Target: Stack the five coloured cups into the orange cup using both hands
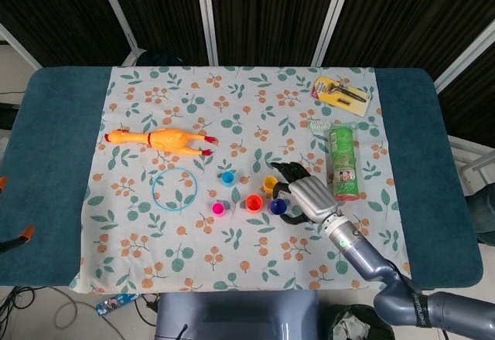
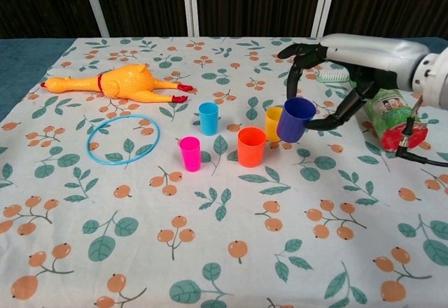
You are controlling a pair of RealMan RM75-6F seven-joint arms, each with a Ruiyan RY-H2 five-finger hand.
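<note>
Step in hand: the purple cup (image 2: 296, 119) is being carried through the air toward the orange cup (image 2: 251, 146) — judged to be the transfer stage of one stacking move.
Right hand: the right hand (image 2: 334, 71) is wrapped round the purple cup, which is pinched between thumb and fingers and tilted a little, mouth upward; in the head view the same hand (image 1: 303, 194) is seen just right of the cup cluster.
Left hand: not seen in either view.
Orange cup: left upright on the cloth with nothing visible inside it, flanked by the pink cup (image 2: 190, 153) to its left and the yellow cup (image 2: 274, 124) behind to its right; the blue cup (image 2: 208, 117) is set further back.
Carried cup's place: held in front of the yellow cup, above and right of the orange one — not yet over its mouth.
Next move: a short shift leftward is called for, then levelling and lowering into the orange cup before release.
Risk: the yellow cup could be knocked.
</note>
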